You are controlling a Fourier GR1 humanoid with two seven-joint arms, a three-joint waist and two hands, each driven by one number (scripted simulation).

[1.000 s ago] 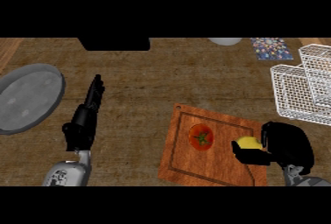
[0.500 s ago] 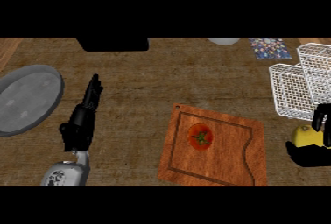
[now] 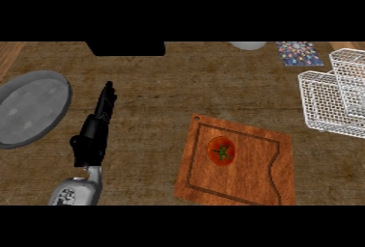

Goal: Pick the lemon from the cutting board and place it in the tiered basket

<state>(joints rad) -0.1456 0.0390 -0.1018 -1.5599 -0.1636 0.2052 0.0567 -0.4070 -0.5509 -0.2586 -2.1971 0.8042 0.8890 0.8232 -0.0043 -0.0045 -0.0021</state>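
The left hand (image 3: 96, 128) lies over the wooden counter (image 3: 171, 91) with its fingers straight and together, pointing away toward the far edge, holding nothing. Its grey forearm (image 3: 75, 190) runs down from the wrist to the lower edge of the view. The right hand does not show anywhere, so nothing can be said of its fingers.

Just to the left of the fingers sits a grey round plate (image 3: 28, 111), close beside them but not touching. Beyond the fingertips, at the far edge of the counter, is a dark block-shaped object (image 3: 127, 48); what it is cannot be made out.

To the right of the hand, apart from it, lies the cutting board (image 3: 246, 176), turned a little askew on the counter. A red tomato (image 3: 221, 151) with a green stalk rests on its left part. No lemon can be seen on the board or anywhere else in view.

Farther right still, well apart from the fingers, stands the white wire tiered basket (image 3: 335, 99) at the view's right edge. Behind it, along the far edge, are a patterned square (image 3: 299, 52) and a pale rounded thing (image 3: 248, 45), cut off by the edge.
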